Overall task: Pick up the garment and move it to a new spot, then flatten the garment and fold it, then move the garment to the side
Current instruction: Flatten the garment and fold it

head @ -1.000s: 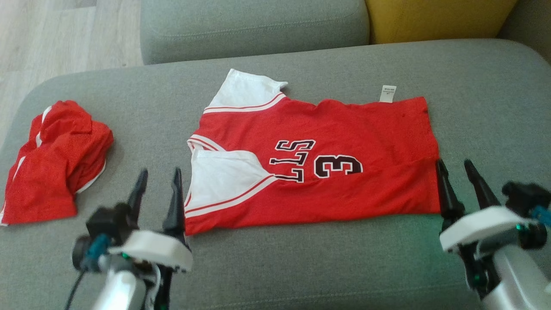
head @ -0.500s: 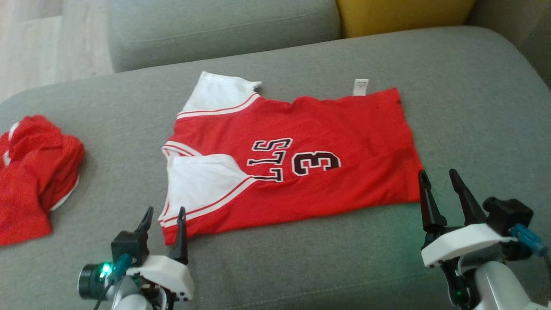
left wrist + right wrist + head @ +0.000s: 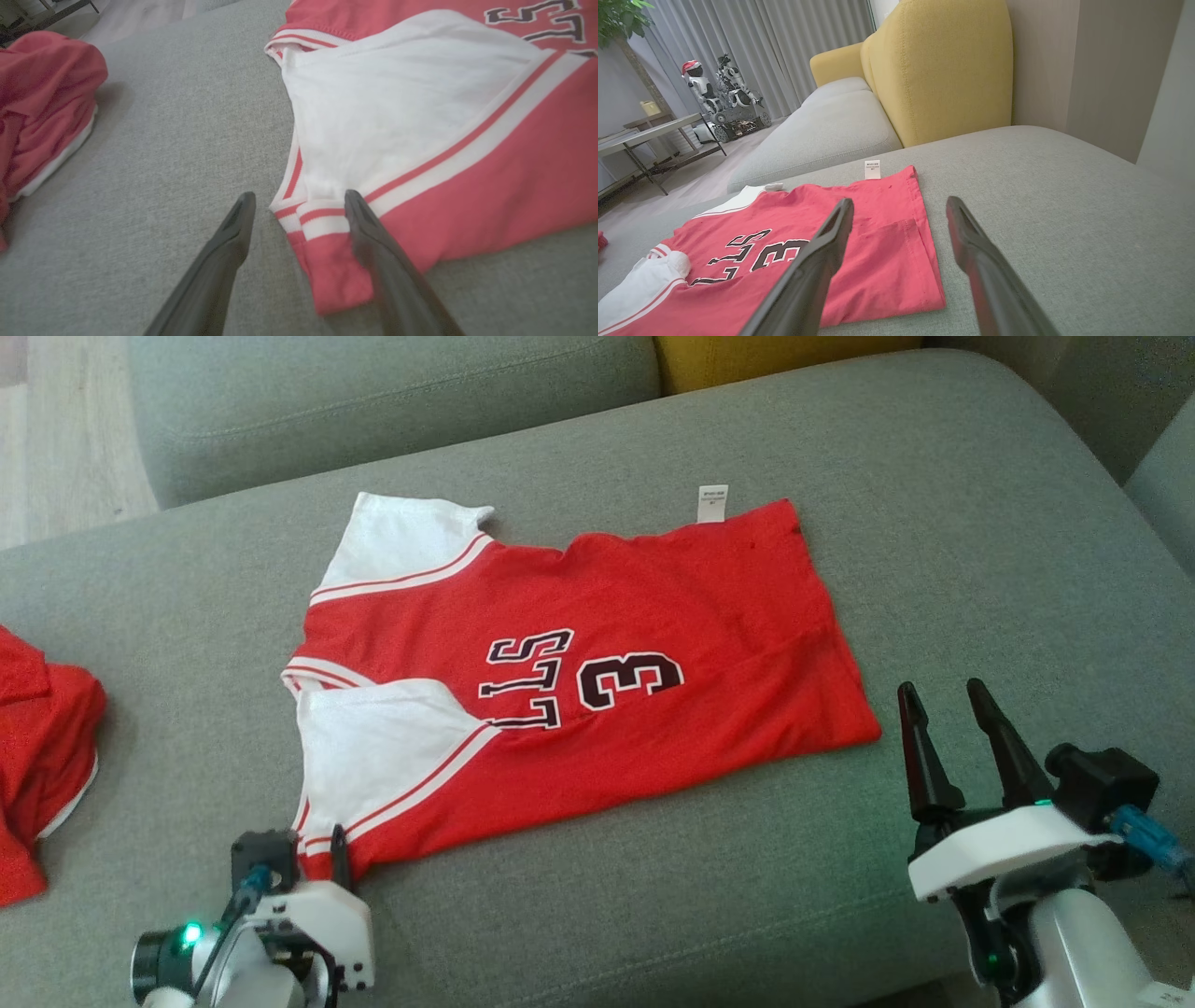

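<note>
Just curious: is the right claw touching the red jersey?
Apart. Head view shows grey cushion between the right gripper and the corner of the jersey.

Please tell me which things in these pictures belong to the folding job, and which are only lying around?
Belonging to the job:
- red and white jersey, lying on the grey sofa seat
- left tool, open at the jersey's sleeve corner
- right tool, open, beside the hem

Just lying about:
- crumpled red garment
- yellow cushion
- robot figures
- side table
</note>
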Robot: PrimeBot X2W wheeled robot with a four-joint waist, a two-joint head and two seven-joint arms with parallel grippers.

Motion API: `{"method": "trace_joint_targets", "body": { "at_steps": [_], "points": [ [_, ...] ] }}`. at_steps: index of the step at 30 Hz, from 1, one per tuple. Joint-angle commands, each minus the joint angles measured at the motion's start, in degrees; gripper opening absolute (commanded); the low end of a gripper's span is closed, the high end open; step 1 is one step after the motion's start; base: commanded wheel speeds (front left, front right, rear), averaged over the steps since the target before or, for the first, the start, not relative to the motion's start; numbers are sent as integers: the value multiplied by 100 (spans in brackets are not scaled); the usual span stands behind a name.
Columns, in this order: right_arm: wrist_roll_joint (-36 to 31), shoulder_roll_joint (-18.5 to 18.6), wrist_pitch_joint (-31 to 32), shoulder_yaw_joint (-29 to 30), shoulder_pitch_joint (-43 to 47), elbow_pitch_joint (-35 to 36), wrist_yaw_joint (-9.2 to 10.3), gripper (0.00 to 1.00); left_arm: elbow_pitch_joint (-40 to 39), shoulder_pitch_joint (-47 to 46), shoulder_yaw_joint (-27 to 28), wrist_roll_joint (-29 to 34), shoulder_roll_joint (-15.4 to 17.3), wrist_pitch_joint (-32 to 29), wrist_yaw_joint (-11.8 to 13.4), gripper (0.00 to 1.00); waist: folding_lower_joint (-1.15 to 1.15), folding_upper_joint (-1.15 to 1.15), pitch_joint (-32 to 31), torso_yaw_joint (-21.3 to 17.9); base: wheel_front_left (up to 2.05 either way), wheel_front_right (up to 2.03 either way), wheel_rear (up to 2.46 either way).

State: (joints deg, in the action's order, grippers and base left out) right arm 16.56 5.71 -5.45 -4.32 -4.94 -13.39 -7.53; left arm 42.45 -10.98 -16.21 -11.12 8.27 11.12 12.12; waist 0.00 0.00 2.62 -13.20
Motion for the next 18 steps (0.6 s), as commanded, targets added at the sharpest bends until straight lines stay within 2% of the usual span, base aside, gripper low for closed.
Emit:
{"method": "trace_joint_targets", "body": {
  "at_steps": [1, 3, 4, 5, 11, 18],
  "points": [
    [-63, -29, 7, -99, -46, 243, 4, 100, -26, -315, 140, 16, 139, -18, 5, 100, 0, 0, 6, 8, 0, 0, 0],
    [-77, -35, 21, -76, -34, 264, 4, 100, 93, -370, 84, -3, 122, -38, -102, 97, 0, 0, 12, 30, 0, 0, 0],
    [-85, -41, 30, -63, -33, 269, 4, 100, 133, -397, 49, -14, 109, -27, -178, 29, 0, 0, 12, 50, 0, 0, 0],
    [-91, -48, 46, -51, -33, 263, 4, 100, 155, -421, 17, -20, 94, 2, -238, 0, 0, 0, 9, 76, 0, 0, 0],
    [-82, -93, 279, 64, -85, 34, 4, 100, 41, -506, -71, -32, 27, 209, -375, 0, 0, 0, -19, 291, 0, 0, 0],
    [-73, -207, 718, 585, -400, -819, 4, 100, -783, -404, -131, 63, 14, 366, -307, 0, 0, 0, 38, 721, 0, 0, 0]
  ]
}}
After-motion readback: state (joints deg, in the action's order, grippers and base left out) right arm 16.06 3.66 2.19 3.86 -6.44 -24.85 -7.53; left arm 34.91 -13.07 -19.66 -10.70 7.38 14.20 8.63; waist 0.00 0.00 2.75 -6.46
